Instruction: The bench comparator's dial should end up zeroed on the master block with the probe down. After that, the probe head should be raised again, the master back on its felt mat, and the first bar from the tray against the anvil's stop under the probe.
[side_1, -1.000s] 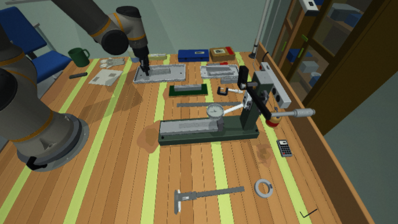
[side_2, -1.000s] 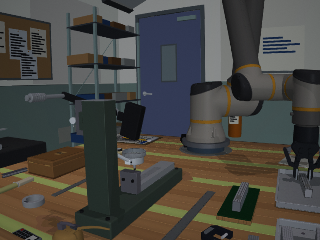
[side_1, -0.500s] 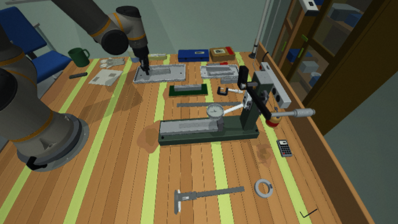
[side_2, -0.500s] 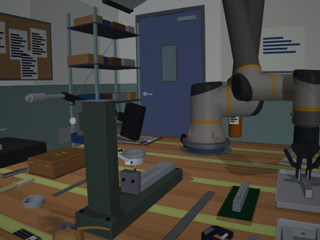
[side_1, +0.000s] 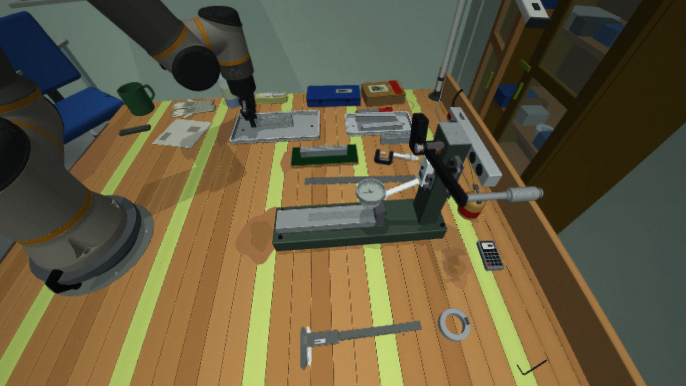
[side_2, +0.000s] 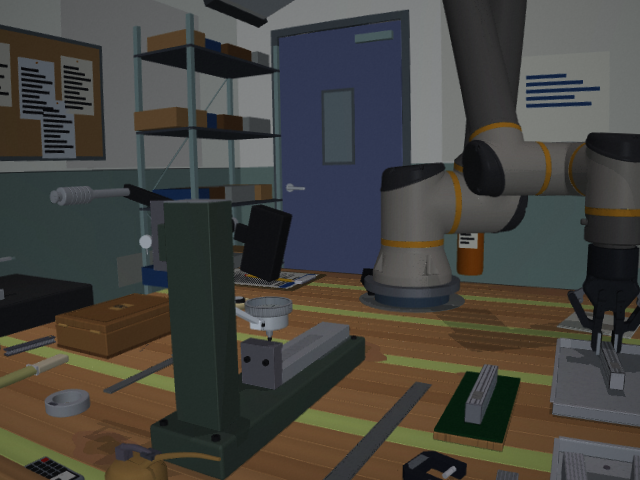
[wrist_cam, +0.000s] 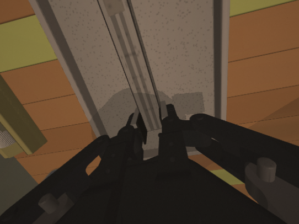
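My gripper (side_1: 251, 120) (side_2: 608, 344) (wrist_cam: 150, 117) is down in the grey tray (side_1: 276, 126) (side_2: 594, 382) at the far side of the bench, closed on one end of a grey bar (side_2: 613, 366) (wrist_cam: 132, 66) that lies along the tray. The master block (side_1: 324, 150) (side_2: 481, 393) rests on its green felt mat (side_1: 325, 155) (side_2: 478, 411). The comparator (side_1: 360, 215) (side_2: 232, 351) stands mid-bench. Its dial (side_1: 370, 191) (side_2: 268, 308) hangs over the anvil (side_1: 327, 218) (side_2: 305, 351) near the stop (side_2: 256, 361). Its lever (side_1: 505, 194) juts out to the side.
The tray's rim surrounds the bar. A yellow-green box (wrist_cam: 16, 124) lies just beside the tray. A second tray (side_1: 378, 123), a steel rule (side_1: 360, 179), a small clamp (side_1: 392, 157), blue and brown cases, gloves and a green mug (side_1: 136, 98) are nearby.
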